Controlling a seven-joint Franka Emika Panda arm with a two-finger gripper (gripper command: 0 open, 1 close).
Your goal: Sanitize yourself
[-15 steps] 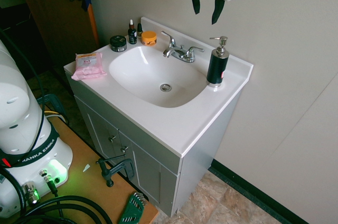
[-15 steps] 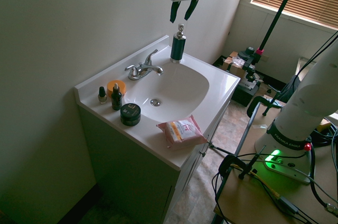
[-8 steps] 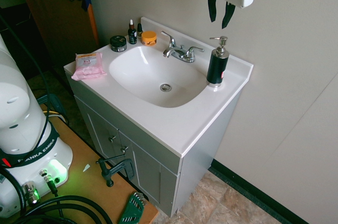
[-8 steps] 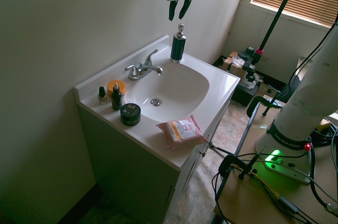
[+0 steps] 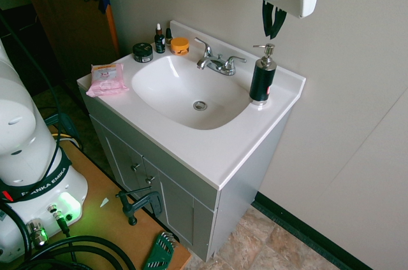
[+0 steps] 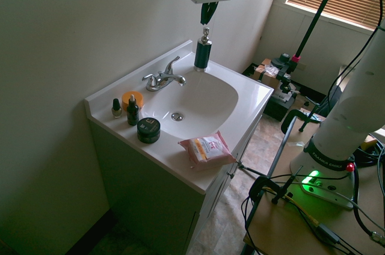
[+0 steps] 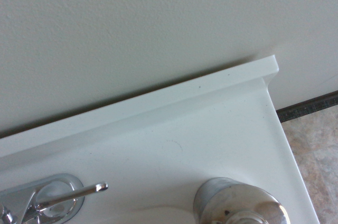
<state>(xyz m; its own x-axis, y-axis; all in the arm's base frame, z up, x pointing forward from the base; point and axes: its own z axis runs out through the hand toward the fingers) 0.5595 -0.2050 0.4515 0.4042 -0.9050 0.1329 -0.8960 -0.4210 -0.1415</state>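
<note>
White Franka arm [image 5: 29, 149] standing on the wooden stand at 7 o'clock of the vanity sink [image 5: 191, 92], reaching overhead. Gripper [image 5: 273, 25] pointing down, hanging just above the silver pump of the black soap dispenser [image 5: 262, 78] at the counter's 2 o'clock corner, apart from it. 2 black fingers [image 6: 206, 13] nearly touching, holding nothing. Pump top [image 7: 240, 205] and faucet handle [image 7: 68, 195] showing in the wrist view.

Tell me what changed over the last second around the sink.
The claw slid sideways until it hangs right above the pump bottle, and its fingers drew together from wide apart to nearly touching. It grips nothing; a gap separates it from the pump head. The bottle, faucet, wipes pack and small jars by the wall stayed put.
</note>
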